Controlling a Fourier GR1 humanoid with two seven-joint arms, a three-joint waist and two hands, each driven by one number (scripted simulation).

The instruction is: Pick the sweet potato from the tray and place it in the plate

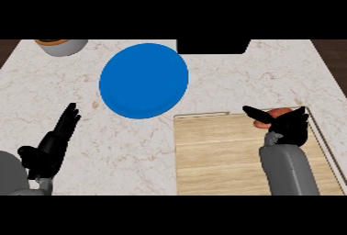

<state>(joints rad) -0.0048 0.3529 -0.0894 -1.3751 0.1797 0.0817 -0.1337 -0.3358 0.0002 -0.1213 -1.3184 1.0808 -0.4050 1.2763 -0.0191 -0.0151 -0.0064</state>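
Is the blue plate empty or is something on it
Empty: the blue plate shows only bare blue. The sweet potato is over the tray, at the right robot hand.

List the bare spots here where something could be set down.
The round blue plate is bare. Bare wood fills the wooden tray left of the right hand; marble shows between plate and left hand. Crowded: the tray's far right corner, around the orange-brown sweet potato.
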